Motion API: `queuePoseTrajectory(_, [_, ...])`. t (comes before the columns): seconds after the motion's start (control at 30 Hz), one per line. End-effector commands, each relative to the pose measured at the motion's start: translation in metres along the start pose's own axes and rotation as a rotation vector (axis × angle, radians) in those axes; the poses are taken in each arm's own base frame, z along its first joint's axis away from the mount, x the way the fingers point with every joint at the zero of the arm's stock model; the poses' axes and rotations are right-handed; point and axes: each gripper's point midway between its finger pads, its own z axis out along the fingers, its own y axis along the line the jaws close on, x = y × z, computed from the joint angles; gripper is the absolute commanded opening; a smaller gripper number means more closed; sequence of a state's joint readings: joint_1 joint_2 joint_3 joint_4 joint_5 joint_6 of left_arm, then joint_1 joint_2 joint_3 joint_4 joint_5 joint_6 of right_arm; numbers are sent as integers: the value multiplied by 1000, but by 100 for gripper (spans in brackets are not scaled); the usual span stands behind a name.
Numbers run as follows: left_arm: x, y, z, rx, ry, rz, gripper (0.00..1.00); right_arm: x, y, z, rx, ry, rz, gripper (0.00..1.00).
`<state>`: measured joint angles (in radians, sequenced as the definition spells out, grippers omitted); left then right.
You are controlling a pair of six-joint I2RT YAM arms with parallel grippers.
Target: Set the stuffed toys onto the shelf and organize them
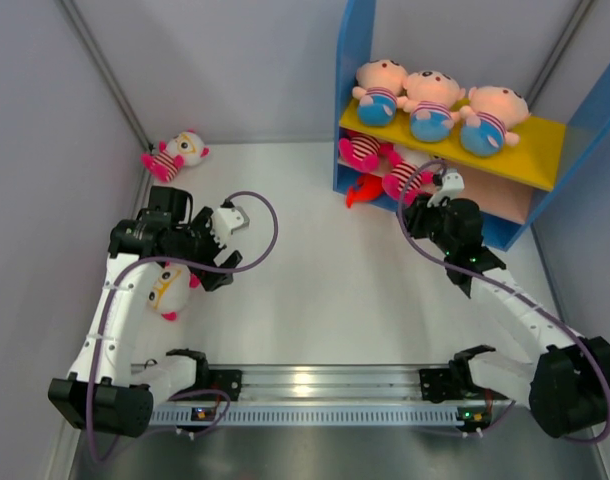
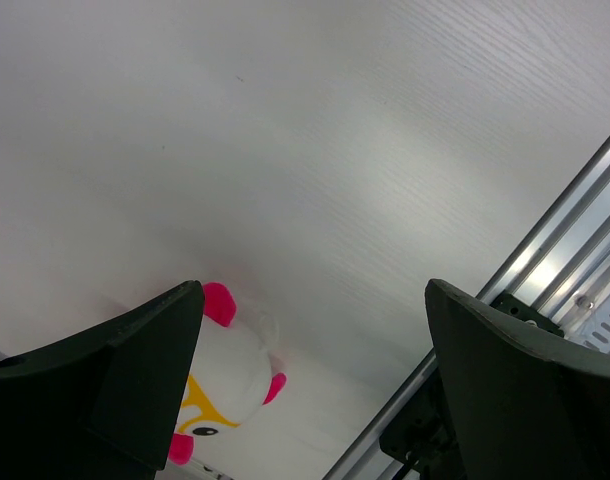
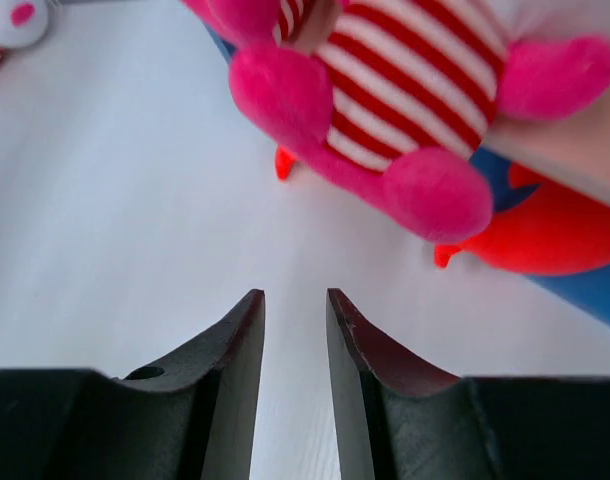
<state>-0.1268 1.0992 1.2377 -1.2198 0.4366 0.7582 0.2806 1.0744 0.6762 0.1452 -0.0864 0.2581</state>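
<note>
The shelf (image 1: 357, 60) stands at the back right. Three peach dolls (image 1: 432, 103) sit on its yellow top board. Pink striped dolls (image 1: 405, 178) lie on the tan middle board, with a red fish toy (image 1: 363, 190) below. My right gripper (image 1: 437, 183) is just in front of them; the right wrist view shows it (image 3: 295, 295) empty, jaws a narrow gap apart, below a striped doll (image 3: 405, 80) and the red fish (image 3: 555, 235). My left gripper (image 1: 233, 240) is wide open and empty above the table (image 2: 315, 290). A white-faced doll (image 1: 170, 288) lies under the left arm (image 2: 230, 375).
Another white-faced striped doll (image 1: 175, 155) lies at the back left by the grey wall; it also shows in the right wrist view (image 3: 15, 20). A metal rail (image 1: 315, 380) runs along the near edge between the arm bases, also in the left wrist view (image 2: 555, 250).
</note>
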Motion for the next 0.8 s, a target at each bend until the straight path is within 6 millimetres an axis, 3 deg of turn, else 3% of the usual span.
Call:
queuePoseTrajectory(0.0, [-3, -1, -3, -8, -24, 8, 98, -13, 23, 13, -110, -90, 56, 31])
queuePoseTrajectory(0.13, [-1, -1, -3, -13, -17, 6, 98, -10, 18, 39, -88, -82, 75, 29])
queuePoseTrajectory(0.33, [-1, 0, -4, -20, -13, 8, 98, -10, -5, 65, 33, -96, 95, 27])
queuePoseTrajectory(0.77, [1, 1, -3, -22, -5, 13, 98, -43, -22, 83, 145, -156, 53, 27])
